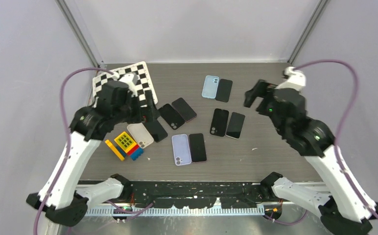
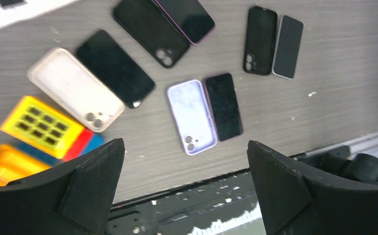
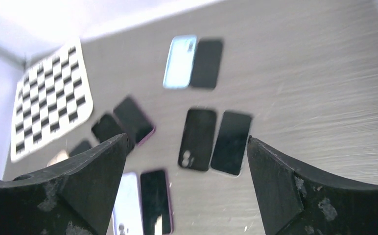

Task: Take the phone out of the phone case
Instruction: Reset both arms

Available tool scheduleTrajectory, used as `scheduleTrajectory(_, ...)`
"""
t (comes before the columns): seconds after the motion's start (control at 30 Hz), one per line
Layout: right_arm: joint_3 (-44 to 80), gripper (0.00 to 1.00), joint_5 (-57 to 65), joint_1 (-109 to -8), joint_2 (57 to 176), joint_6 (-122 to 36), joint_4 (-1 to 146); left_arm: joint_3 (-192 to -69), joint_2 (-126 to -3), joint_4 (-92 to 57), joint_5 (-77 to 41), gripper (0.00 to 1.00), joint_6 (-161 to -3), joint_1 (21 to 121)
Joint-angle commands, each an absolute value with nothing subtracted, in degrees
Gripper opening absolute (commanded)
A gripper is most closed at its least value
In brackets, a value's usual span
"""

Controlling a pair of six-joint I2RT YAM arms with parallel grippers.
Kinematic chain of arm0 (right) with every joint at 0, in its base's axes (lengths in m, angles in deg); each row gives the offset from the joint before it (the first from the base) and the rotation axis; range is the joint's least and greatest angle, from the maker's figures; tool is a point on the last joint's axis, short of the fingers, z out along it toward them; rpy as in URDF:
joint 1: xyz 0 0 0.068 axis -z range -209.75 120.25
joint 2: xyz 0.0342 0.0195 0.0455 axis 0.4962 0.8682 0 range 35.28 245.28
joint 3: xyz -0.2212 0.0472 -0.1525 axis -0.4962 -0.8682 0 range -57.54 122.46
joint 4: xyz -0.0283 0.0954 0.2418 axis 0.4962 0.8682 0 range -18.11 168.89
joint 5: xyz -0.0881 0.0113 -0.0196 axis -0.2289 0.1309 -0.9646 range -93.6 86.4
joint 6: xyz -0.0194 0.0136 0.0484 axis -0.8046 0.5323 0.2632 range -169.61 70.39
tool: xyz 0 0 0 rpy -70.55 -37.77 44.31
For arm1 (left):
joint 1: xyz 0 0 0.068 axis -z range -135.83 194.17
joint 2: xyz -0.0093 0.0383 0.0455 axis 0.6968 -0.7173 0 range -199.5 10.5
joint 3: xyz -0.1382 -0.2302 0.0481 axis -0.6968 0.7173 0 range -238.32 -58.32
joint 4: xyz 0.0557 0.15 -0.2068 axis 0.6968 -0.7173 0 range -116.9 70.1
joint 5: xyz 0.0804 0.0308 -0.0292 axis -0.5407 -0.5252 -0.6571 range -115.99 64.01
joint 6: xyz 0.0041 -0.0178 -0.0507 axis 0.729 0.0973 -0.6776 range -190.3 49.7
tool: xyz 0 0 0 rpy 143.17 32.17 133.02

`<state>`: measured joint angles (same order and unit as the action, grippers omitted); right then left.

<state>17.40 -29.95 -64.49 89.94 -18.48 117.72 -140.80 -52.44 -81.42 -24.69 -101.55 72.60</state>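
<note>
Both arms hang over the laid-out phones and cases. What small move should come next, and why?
Probably draw both arms back toward their bases. The left gripper and right gripper are open and hold nothing, and every case I can see, like the lavender case, appears to lie empty beside a bare phone, so no cased phone seems left.

We find bare counter right of the lilac case and the dark phone touching it, giving an open lane in from that side. Left of the lilac case, the beige case and toy blocks crowd the approach. Behind it, a black case lies near, leaving only a narrow strip.
</note>
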Motion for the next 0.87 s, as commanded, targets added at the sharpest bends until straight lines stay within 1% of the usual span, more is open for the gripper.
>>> scheduleTrajectory(0.0, 22.78, 0.97, -51.09, -64.22, 82.31, -23.22, 124.34, -144.57, -44.27, -90.5, -37.87, 1.0, -93.25, 72.73)
scheduleTrajectory(0.03, 23.05, 0.97, -54.74, -64.25, 81.16, -23.41, 124.38, -143.91, -42.1, -90.33, -40.39, 1.0, -92.81, 72.73)
scheduleTrajectory(0.13, 23.63, 0.98, -59.88, -64.21, 76.01, -24.99, 124.37, -143.06, -36.36, -90.82, -43.98, 1.0, -91.41, 72.73)
scheduleTrajectory(0.23, 24.26, 0.98, -63.94, -64.27, 72.24, -26.02, 124.83, -145.58, -32.94, -94.77, -48.82, 1.0, -91.4, 72.73)
scheduleTrajectory(0.37, 24.96, 0.98, -67.55, -64.29, 68.61, -25.8, 124.96, -149.43, -29.6, -100.23, -52.13, 1.0, -92.21, 72.73)
scheduleTrajectory(0.57, 24.55, 0.98, -67.44, -64.29, 66.29, -24.11, 125.54, -152.28, -26.91, -104.64, -53.82, 1.0, -93.65, 72.73)
scheduleTrajectory(0.83, 23.1, 0.99, -67.3, -64.29, 66.88, -22.77, 125.59, -152.17, -26.81, -104.57, -53.43, 1.0, -93.11, 72.73)
